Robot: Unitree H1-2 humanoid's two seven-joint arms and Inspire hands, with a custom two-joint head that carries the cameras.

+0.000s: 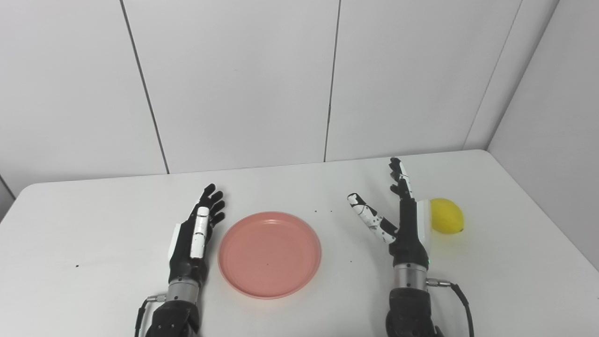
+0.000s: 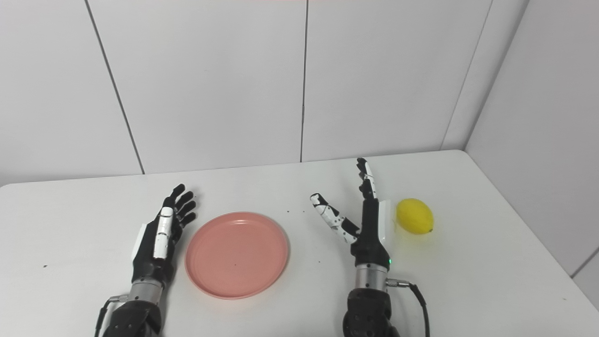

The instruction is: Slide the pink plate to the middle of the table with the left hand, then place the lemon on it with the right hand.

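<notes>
- pink plate (image 1: 269, 254) flat on the white table (image 1: 514, 281), roughly mid-table, a bit toward the near edge, nothing on it
- left hand (image 1: 194, 238) just beside the plate's left rim, fingers (image 1: 213, 202) extended and slightly spread, pointing away toward the wall, holding nothing; can't tell whether its edge touches the rim
- right hand (image 2: 369, 229) to the right of the plate, well clear of it, palm turned on edge, fingers (image 2: 365, 175) straight up and away, thumb (image 2: 330, 215) splayed out to the left toward the plate; wide open, nothing held
- lemon (image 2: 414, 216) lying on the table just beside the right hand, on its outer side, right part of the table; small gap visible in the right eye view, partly hidden behind the hand in the left eye view
- lemon and plate are well apart, with the right hand between them
- few small dark specks (image 1: 323, 211) on the tabletop beyond the plate
- white panelled wall (image 1: 234, 84) behind the table
</notes>
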